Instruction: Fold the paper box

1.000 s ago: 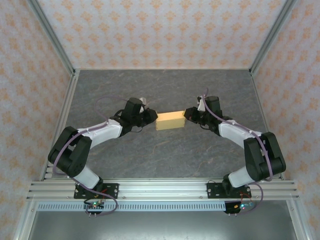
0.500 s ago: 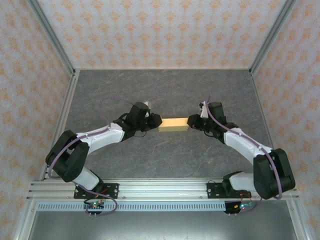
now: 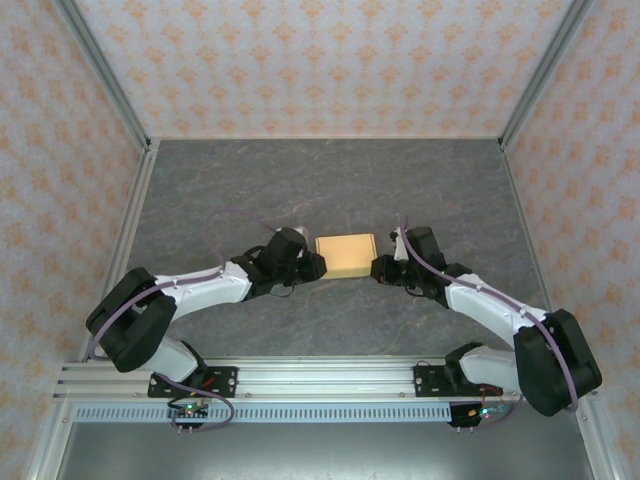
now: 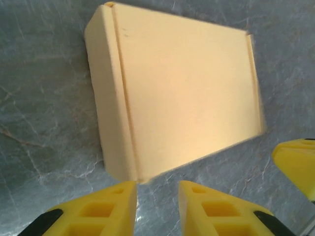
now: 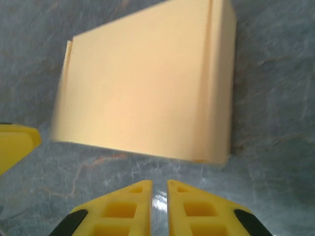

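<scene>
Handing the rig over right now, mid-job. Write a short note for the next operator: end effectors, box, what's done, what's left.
Left end effector: jaws slightly parted, empty, right at the near edge of the paper box; contact unclear.
Right end effector: jaws almost closed, empty, just short of the box's opposite side.
Box: lies flat on the table between the two end effectors.
Done: it looks folded into a closed rectangular box.
Left: probably only checking that the flaps hold and backing the arms off.
</scene>
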Robot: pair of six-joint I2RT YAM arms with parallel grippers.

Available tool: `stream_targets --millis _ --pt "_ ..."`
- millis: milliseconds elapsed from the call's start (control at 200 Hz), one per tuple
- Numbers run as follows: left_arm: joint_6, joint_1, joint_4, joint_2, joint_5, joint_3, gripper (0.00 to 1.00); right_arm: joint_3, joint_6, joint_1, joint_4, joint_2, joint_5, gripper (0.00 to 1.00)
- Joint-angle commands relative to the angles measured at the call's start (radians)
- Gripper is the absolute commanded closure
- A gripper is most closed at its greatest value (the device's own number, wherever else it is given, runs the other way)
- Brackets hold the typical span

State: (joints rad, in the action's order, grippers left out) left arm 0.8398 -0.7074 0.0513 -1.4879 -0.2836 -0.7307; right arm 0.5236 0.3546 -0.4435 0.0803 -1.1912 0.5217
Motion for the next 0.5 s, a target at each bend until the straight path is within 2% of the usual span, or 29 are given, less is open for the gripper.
stream_targets --millis 0,140,345,495 --pt "-0.007 -0.007 -0.034 -0.013 0.019 -0.007 0.7 -0.005 0.014 -0.009 -0.016 -0.004 -0.005 0.84" --pt "-0.041 -0.007 -0.071 -0.017 0.029 -0.041 0.69 0.049 -0.018 -0.008 0.05 -0.019 -0.028 0.81" --pt "-0.085 0.017 -0.104 0.027 0.064 -0.053 0.62 0.111 -0.074 -0.002 0.162 0.002 -0.173 0.63" --pt "-0.128 0.057 -0.113 0.016 0.064 -0.072 0.56 0.179 -0.084 0.038 0.153 -0.088 -0.135 0.55"
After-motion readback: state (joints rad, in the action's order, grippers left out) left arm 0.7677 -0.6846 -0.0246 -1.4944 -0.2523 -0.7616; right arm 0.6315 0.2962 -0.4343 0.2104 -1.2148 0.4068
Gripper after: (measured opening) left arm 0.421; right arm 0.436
